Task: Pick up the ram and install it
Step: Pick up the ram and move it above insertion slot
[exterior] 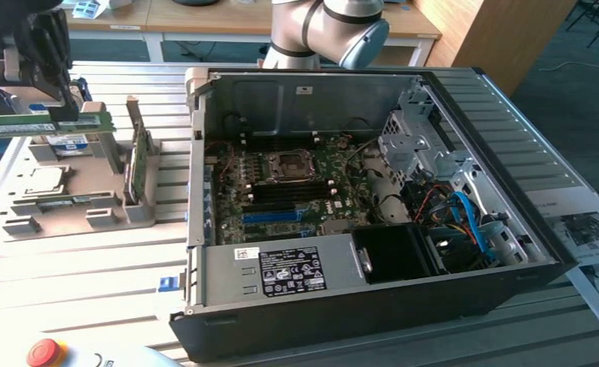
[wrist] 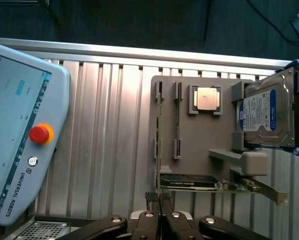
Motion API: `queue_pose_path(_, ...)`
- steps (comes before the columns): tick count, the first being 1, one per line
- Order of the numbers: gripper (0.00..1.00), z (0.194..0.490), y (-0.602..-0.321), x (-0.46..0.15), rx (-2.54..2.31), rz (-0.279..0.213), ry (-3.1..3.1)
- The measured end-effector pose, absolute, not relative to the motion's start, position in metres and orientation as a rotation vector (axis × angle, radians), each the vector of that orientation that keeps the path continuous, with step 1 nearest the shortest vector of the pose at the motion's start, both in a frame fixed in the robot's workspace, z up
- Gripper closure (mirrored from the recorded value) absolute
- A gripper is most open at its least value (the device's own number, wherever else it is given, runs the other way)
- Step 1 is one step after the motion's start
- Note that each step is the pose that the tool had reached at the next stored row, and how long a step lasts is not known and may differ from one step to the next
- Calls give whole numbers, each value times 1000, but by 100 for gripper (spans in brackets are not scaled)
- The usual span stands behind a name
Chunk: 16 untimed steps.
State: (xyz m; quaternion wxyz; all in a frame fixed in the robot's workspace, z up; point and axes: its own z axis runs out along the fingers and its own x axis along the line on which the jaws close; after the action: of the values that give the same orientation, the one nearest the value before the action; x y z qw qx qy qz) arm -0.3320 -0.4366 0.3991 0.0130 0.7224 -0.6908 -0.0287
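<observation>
The ram (exterior: 34, 125), a thin green stick, hangs level above the grey parts tray (exterior: 34, 222) at the exterior view's left. My gripper (exterior: 69, 115) reaches down from above and is shut on the stick towards the end nearer the computer. In the wrist view my gripper (wrist: 159, 200) has its fingers pressed together on a thin edge, above the tray (wrist: 199, 145). The open computer case (exterior: 503, 138) lies to the exterior view's right of the ram. Its motherboard (exterior: 278, 183) faces up, with dark memory slots (exterior: 278, 197) below the processor socket.
The tray holds a green card on edge (exterior: 136, 157), a processor chip (wrist: 208, 98) and a blue-labelled hard drive (wrist: 264, 115). A teach pendant with a red button (wrist: 39, 134) lies beside the tray. The case's cables and drive cage (exterior: 452, 199) are on its far side. Papers (exterior: 595, 245) lie beyond the case.
</observation>
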Motion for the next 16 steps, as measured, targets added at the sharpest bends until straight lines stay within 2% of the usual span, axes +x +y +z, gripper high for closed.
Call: queue_pose_path(16, 88, 399, -443, -302, 2248, -95, -2150)
